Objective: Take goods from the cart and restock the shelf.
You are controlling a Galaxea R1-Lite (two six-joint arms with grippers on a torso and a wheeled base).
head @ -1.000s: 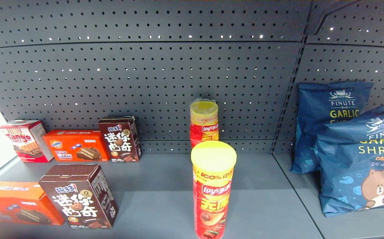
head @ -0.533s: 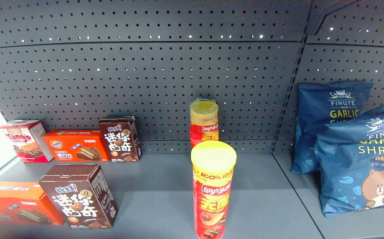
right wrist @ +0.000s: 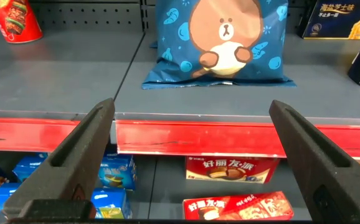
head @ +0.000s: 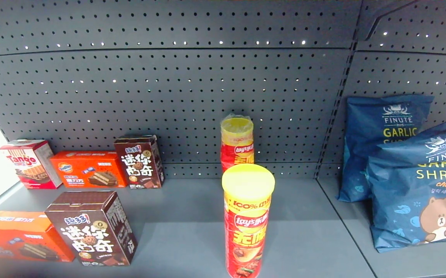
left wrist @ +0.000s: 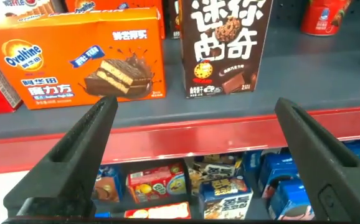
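Where the shelf's [head: 192,231] red front edge [left wrist: 230,134] runs across, the left pincer [left wrist: 195,109] stands released, fingers spread wide just outside that edge. It faces the front orange box [left wrist: 80,59] and the front brown box [left wrist: 227,46], which stand side by side close to the edge. The right pincer [right wrist: 192,107] is likewise released before the same red edge, opposite the front blue bag [right wrist: 220,40], whose bottom sits near the edge.

A front chips can [head: 248,220] stands upright towards the front, with a rear chips can [head: 237,143] behind it against the pegboard back [head: 169,96]. Broad bands of grey shelf floor separate these cans from the front brown box on the left and from the front blue bag and rear blue bag [head: 377,143] on the right. A red wafer box [head: 30,163], a rear orange box [head: 88,169] and a rear brown box [head: 139,161] line the back at left.
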